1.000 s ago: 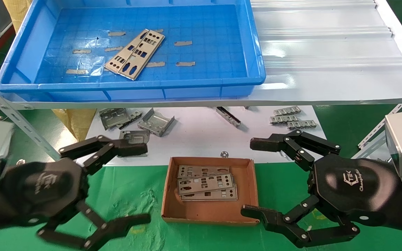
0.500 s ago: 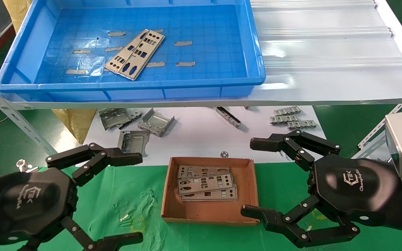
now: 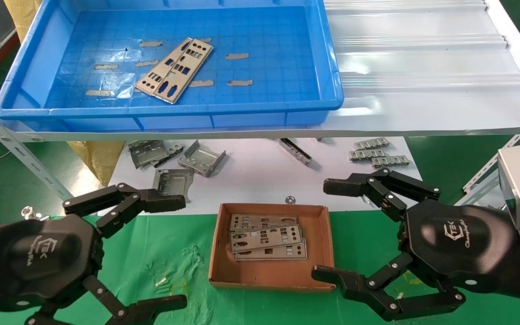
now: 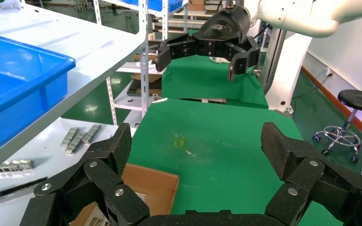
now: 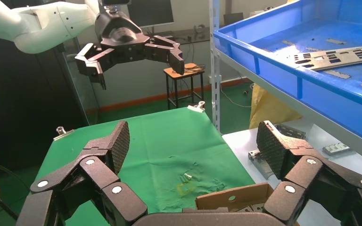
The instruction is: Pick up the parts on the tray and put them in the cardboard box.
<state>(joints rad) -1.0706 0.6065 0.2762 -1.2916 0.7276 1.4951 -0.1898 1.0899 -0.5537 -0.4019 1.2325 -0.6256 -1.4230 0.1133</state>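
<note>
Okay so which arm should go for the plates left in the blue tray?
Probably left. The parts lie left of centre in the tray, on the side of the open, empty left gripper. The right gripper, also open, hangs beside the cardboard box.

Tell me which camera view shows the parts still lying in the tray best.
The head view: the parts lie fully visible from above on the tray floor. The right wrist view shows them obliquely, at the right edge. The left wrist view shows only the tray's outer wall and an empty part of its inside.

Silvery metal parts (image 3: pixel 174 70), glossy blue plastic tray (image 3: pixel 332 67), matt brown cardboard box (image 3: pixel 325 243)
</note>
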